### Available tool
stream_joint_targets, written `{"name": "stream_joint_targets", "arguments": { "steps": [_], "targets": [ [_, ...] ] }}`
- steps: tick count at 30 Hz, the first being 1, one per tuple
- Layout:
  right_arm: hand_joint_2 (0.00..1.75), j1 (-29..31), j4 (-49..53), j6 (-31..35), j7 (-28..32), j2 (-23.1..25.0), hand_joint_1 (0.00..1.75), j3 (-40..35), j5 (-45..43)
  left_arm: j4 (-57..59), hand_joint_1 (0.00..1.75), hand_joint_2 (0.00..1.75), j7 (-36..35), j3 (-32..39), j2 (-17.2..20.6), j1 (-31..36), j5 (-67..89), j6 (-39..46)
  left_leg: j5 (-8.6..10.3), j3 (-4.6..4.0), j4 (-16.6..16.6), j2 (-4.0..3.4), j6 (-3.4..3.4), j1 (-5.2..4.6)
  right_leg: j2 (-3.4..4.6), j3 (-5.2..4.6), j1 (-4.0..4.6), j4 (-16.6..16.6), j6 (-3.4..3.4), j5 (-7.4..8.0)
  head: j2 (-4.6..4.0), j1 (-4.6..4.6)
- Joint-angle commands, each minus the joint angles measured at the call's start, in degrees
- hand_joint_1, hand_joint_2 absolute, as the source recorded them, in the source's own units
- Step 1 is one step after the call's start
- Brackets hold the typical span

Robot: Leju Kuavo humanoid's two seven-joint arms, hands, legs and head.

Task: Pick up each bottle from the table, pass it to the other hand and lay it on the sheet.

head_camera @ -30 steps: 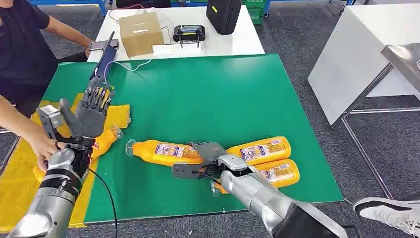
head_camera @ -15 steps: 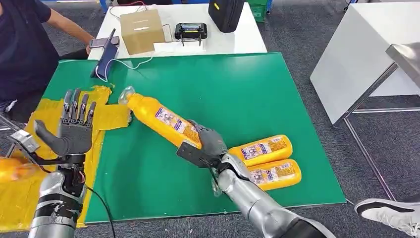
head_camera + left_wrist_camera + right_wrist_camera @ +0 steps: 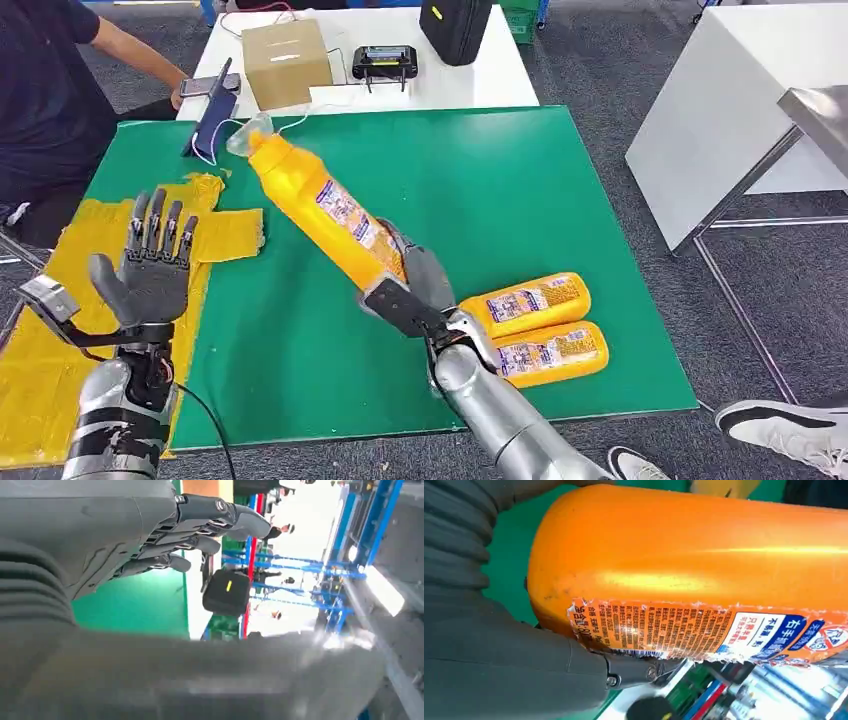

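Right hand (image 3: 418,290) was clamped round the base of an orange bottle (image 3: 318,208), lifted off the green table (image 3: 500,190), clear cap tilted up and away. Left hand (image 3: 152,268) was raised over the yellow sheet (image 3: 40,330), fingers spread, empty. Two more bottles (image 3: 540,325) lay beside the right arm.

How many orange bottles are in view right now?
3. One orange bottle is held up off the green mat by the right hand; two more lie side by side on the mat near that arm. None visible on the yellow sheet.
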State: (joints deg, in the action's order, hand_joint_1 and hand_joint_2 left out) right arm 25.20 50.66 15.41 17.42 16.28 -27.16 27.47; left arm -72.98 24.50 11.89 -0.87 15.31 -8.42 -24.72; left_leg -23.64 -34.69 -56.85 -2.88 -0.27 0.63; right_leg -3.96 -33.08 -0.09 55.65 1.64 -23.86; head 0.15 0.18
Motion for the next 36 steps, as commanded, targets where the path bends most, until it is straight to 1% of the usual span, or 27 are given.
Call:
{"name": "stream_joint_targets", "arguments": {
  "steps": [1, 4, 5, 8, 9, 10, 12, 13, 15, 17, 19, 21, 22, 24, 27, 28, 29, 30, 31, 33, 34, 36],
  "targets": [
    [1.75, -1.0, 4.6, -1.6, -0.8, 0.2, 1.75, -6.7, 2.3, -3.5, 0.0, 1.75, -0.3, -5.4, -1.8, -2.3, 1.6, -0.8, -0.07, 0.14, 0.0, 0.29, 0.03, 0.01, 0.23, 0.18, -0.05, 0.0, -0.01, -0.11, 0.0, 0.02],
    [1.75, -2.0, 6.8, -1.6, -1.6, 0.3, 1.75, -9.4, 4.3, -5.3, 0.0, 1.75, -0.4, -7.9, -2.1, -3.7, 2.1, -1.0, 0.0, 0.01, 0.0, 0.17, 0.02, 0.0, 0.1, 0.03, -0.03, 0.0, 0.0, -0.02, 0.0, 0.0],
    [1.75, -1.9, 6.6, -2.5, -2.4, 0.4, 1.75, -10.5, 4.7, -5.9, 0.0, 1.75, -0.4, -8.7, -2.1, -4.0, 2.1, -1.0, -0.07, 0.1, 0.0, 0.21, 0.03, 0.01, 0.24, 0.13, -0.05, 0.0, -0.01, -0.08, 0.0, 0.0],
    [1.75, -1.0, 4.5, -3.9, -3.6, 0.8, 1.75, -12.7, 5.4, -6.7, 0.0, 1.75, -0.4, -10.5, -1.9, -4.4, 2.4, -1.0, -0.05, 0.1, 0.0, 0.22, 0.02, 0.0, 0.21, 0.14, -0.05, 0.0, -0.01, -0.08, 0.0, 0.0],
    [1.75, -0.8, 3.9, -4.0, -3.7, 0.9, 1.75, -13.1, 5.5, -6.9, 0.0, 1.75, -0.4, -10.8, -1.8, -4.4, 2.4, -1.0, -0.03, 0.05, 0.0, 0.15, 0.02, 0.01, 0.14, 0.08, -0.03, 0.0, -0.01, -0.04, 0.0, 0.0],
    [1.75, -0.8, 3.4, -3.7, -3.8, 1.1, 1.75, -13.2, 5.6, -7.0, 0.0, 1.75, -0.4, -11.0, -1.9, -4.6, 2.4, -1.0, -0.08, 0.14, 0.0, 0.27, 0.02, 0.01, 0.23, 0.2, -0.05, 0.0, -0.02, -0.11, 0.0, 0.0],
    [1.75, -0.8, 3.4, -3.7, -3.8, 1.1, 1.75, -13.2, 5.6, -7.0, 0.0, 1.75, -0.4, -11.0, -1.9, -4.6, 2.4, -1.0, -0.03, 0.07, 0.0, 0.18, 0.02, 0.01, 0.17, 0.11, -0.03, 0.0, -0.01, -0.05, 0.0, 0.0],
    [1.75, -0.8, 3.3, -3.7, -3.8, 1.0, 1.75, -13.2, 5.6, -7.0, 0.0, 1.75, -0.4, -10.9, -1.7, -4.5, 2.4, -1.0, -0.06, 0.15, 0.0, 0.26, 0.02, 0.01, 0.21, 0.2, -0.05, 0.0, -0.01, -0.09, 0.0, 0.0],
    [1.75, -0.8, 3.3, -3.7, -3.8, 1.0, 1.75, -13.2, 5.6, -7.0, 0.0, 1.75, -0.4, -10.9, -1.7, -4.5, 2.4, -1.0, -0.02, 0.05, 0.0, 0.17, 0.02, 0.01, 0.15, 0.09, -0.03, 0.0, -0.01, -0.04, 0.0, -0.02],
    [1.75, 0.0, 1.9, -4.8, -4.2, 1.0, 1.75, -14.3, 6.2, -7.1, 0.0, 1.75, -0.5, -11.7, -1.3, -4.7, 2.4, -1.7, -0.03, 0.13, 0.0, 0.25, 0.03, 0.0, 0.2, 0.18, -0.05, 0.0, -0.01, -0.06, 0.0, 0.0],
    [1.75, 0.6, 0.1, -5.2, -4.6, 1.3, 1.75, -15.2, 6.7, -7.4, 0.0, 1.75, -0.2, -12.8, -0.7, -4.9, 2.9, -2.5, -0.05, 0.14, 0.0, 0.19, 0.03, -0.02, 0.26, 0.17, -0.07, 0.0, -0.01, -0.06, 0.0, -0.02],
    [1.75, 1.5, -2.0, -6.1, -4.7, 1.8, 1.75, -16.1, 6.8, -7.4, 0.0, 1.75, 0.1, -14.3, 0.8, -5.3, 3.5, -3.9, -0.02, 0.08, 0.1, 0.12, 0.02, 0.0, 0.21, 0.11, -0.04, 0.0, -0.01, -0.02, 0.0, 0.0],
    [1.75, 1.8, -2.7, -6.5, -4.7, 1.9, 1.75, -16.3, 6.8, -7.4, 0.0, 1.75, 0.4, -14.8, 1.2, -5.4, 3.8, -4.4, -0.06, 0.17, 0.0, 0.14, 0.02, -0.01, 0.34, 0.19, -0.06, 0.0, -0.02, -0.06, 0.0, -0.02],
    [1.75, 2.7, -4.3, -7.2, -4.7, 2.3, 1.75, -16.8, 6.8, -7.7, 0.0, 1.75, 1.9, -16.2, 2.6, -5.7, 4.9, -6.1, -0.08, 0.22, 0.1, 0.18, 0.01, -0.01, 0.37, 0.23, -0.07, 0.0, -0.03, -0.09, 0.0, 0.0],
    [1.75, 3.6, -6.0, -7.8, -4.6, 2.7, 1.75, -17.5, 6.7, -8.7, 0.0, 1.75, 4.0, -17.9, 4.3, -6.6, 7.0, -8.0, -0.02, 0.03, 0.0, 0.06, 0.0, 0.01, 0.22, 0.06, -0.02, 0.0, -0.02, -0.01, 0.0, 0.0],
    [1.75, 3.8, -6.6, -8.2, -4.5, 2.9, 1.75, -17.7, 6.5, -8.9, 0.0, 1.75, 4.8, -18.3, 4.9, -6.8, 8.0, -8.3, -0.07, 0.17, 0.0, 0.12, 0.01, 0.0, 0.36, 0.18, -0.05, 0.0, -0.03, -0.07, 0.0, 0.0],
    [1.75, 4.0, -7.0, -8.2, -4.4, 2.9, 1.75, -18.1, 6.5, -8.9, 0.0, 1.75, 5.4, -18.5, 5.3, -7.0, 9.3, -8.0, -0.04, 0.09, 0.0, 0.08, 0.01, 0.0, 0.27, 0.1, -0.04, 0.0, -0.02, -0.04, 0.0, -0.02],
    [1.75, 4.1, -7.3, -8.3, -4.4, 3.0, 1.75, -18.2, 6.4, -8.8, 0.0, 1.75, 5.4, -18.7, 5.6, -7.1, 9.6, -8.2, -0.07, 0.19, 0.1, 0.11, 0.0, 0.01, 0.39, 0.19, -0.05, 0.0, -0.04, -0.06, 0.0, 0.0],
    [1.75, 4.2, -7.5, -8.3, -4.4, 3.0, 1.75, -18.3, 6.3, -8.7, 0.4, 1.75, 5.5, -18.7, 5.9, -7.2, 10.3, -7.9, -0.05, 0.13, 0.1, 0.12, 0.01, -0.01, 0.29, 0.14, -0.05, 0.0, -0.03, -0.05, 0.02, -0.02],
    [1.75, 4.1, -7.5, -8.2, -4.4, 3.0, 1.75, -18.4, 6.3, -8.6, 0.4, 1.75, 5.5, -18.6, 5.8, -7.3, 10.4, -7.7, -0.06, 0.19, 0.1, 0.19, 0.02, 0.0, 0.34, 0.21, -0.06, 0.0, -0.03, -0.08, 0.0, 0.0],
    [1.75, 4.1, -7.5, -8.2, -4.4, 3.0, 1.75, -18.4, 6.3, -8.6, 1.75, 1.75, 5.5, -18.6, 5.8, -7.3, 10.4, -7.7, -0.03, 0.1, 0.1, 0.13, 0.02, 0.0, 0.24, 0.12, -0.04, 0.0, -0.02, -0.04, 0.0, -0.02],
    [1.75, 4.0, -7.5, -8.2, -4.4, 3.1, 1.75, -18.4, 6.3, -8.5, 1.75, 1.75, 5.6, -18.5, 5.8, -7.5, 10.3, -7.7, -0.07, 0.16, 0.0, 0.19, 0.03, -0.01, 0.34, 0.18, -0.07, 0.0, -0.02, -0.08, 0.0, -0.02]
  ]
}}
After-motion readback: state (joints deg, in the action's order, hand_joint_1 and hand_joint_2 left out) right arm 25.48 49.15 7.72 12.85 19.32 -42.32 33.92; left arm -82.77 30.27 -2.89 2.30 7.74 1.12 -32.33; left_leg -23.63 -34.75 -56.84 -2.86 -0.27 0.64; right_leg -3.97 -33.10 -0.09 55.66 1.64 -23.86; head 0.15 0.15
